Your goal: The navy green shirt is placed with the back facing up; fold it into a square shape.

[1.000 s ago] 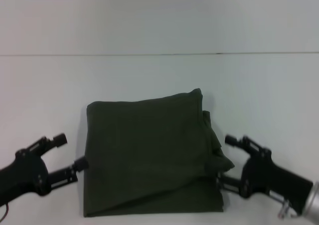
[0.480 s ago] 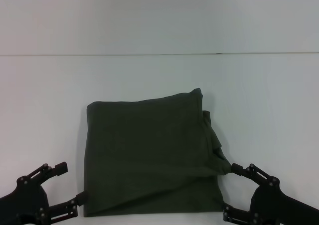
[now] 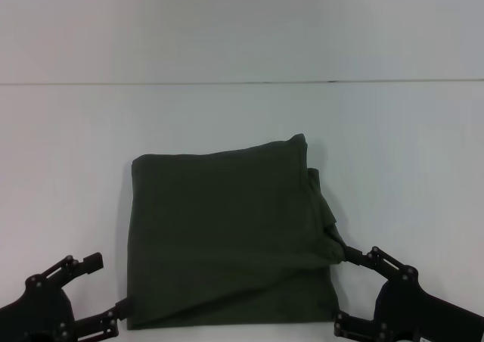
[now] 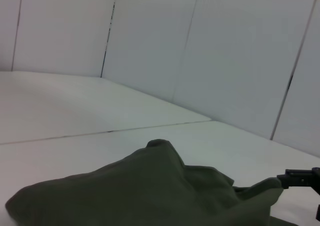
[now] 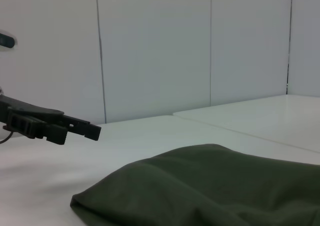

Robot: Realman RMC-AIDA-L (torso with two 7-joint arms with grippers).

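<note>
The navy green shirt (image 3: pixel 227 236) lies folded into a rough square on the white table (image 3: pixel 68 145), plain side up, with bunched layers along its right edge. My left gripper (image 3: pixel 107 285) is open and empty beside the shirt's near left corner. My right gripper (image 3: pixel 348 290) is open and empty beside the near right corner, its upper fingertip close to the bunched edge. The shirt also shows in the left wrist view (image 4: pixel 150 191) and the right wrist view (image 5: pixel 210 186). The lettering is hidden.
A thin seam (image 3: pixel 242 82) runs across the table behind the shirt. White wall panels (image 5: pixel 150 46) stand behind the table. The right arm's finger (image 4: pixel 300 178) shows in the left wrist view, the left arm's fingers (image 5: pixel 50 123) in the right wrist view.
Both grippers have drawn back from the shirt's sides toward the table's near edge, open all the while. The shirt has not moved.
</note>
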